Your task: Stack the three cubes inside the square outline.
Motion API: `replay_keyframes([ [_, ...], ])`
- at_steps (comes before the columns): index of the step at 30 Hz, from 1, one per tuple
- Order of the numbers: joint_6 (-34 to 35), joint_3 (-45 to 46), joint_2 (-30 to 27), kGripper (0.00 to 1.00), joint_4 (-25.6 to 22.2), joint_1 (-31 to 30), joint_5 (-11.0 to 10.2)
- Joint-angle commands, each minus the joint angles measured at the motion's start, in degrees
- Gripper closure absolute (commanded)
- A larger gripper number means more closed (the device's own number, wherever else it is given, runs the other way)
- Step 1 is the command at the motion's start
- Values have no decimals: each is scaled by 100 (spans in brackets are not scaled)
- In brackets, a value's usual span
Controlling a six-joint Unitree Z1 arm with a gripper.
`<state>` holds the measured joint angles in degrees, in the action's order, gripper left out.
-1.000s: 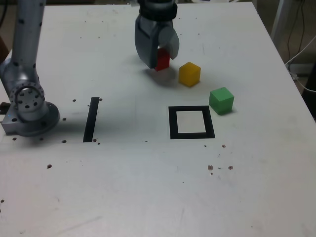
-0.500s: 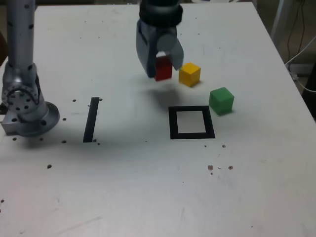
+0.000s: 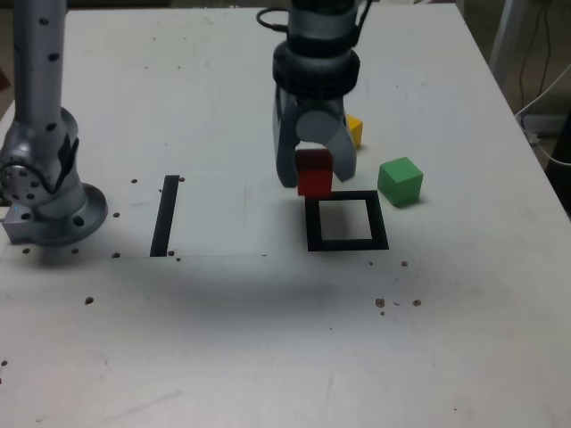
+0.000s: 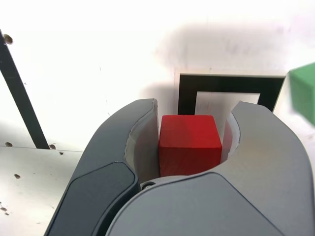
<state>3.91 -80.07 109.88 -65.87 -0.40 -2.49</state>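
- Clamping the red cube (image 3: 315, 174) in the pincer (image 3: 316, 181), closed snugly on both sides, with a face of the cube pressed to each finger in the wrist view!
- Carried away from the upper middle of the exterior view, down and toward the right, past the yellow cube (image 3: 355, 131), and now over the upper left corner of the square outline (image 3: 376, 223).
- Looking very much like the carrying leg of the first placement, with nothing inside the outline yet.
- Needing, by the look of it, a little more travel toward the exterior view's right and nearer the lower edge, then a straight lowering onto the white centre.
- Waiting at the right of centre, just beside the outline's upper right corner: the green cube (image 3: 401, 183), unmoved, so worth keeping clear of on the way down.
- Partly hidden behind the pincer in the exterior view: the yellow cube, down to one side showing.
- Cut off at the frame's edge in the wrist view: the green cube. Covered there by fingers and red cube: the near part of the outline.
- Hard to judge from here: the height above the table.
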Motion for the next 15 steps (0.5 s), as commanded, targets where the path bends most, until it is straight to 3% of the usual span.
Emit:
replay_keyframes([
  [1, -33, -85, 126, 85, 48, -69, -2],
  [15, -48, -220, 459, 85, 307, -237, 49],
])
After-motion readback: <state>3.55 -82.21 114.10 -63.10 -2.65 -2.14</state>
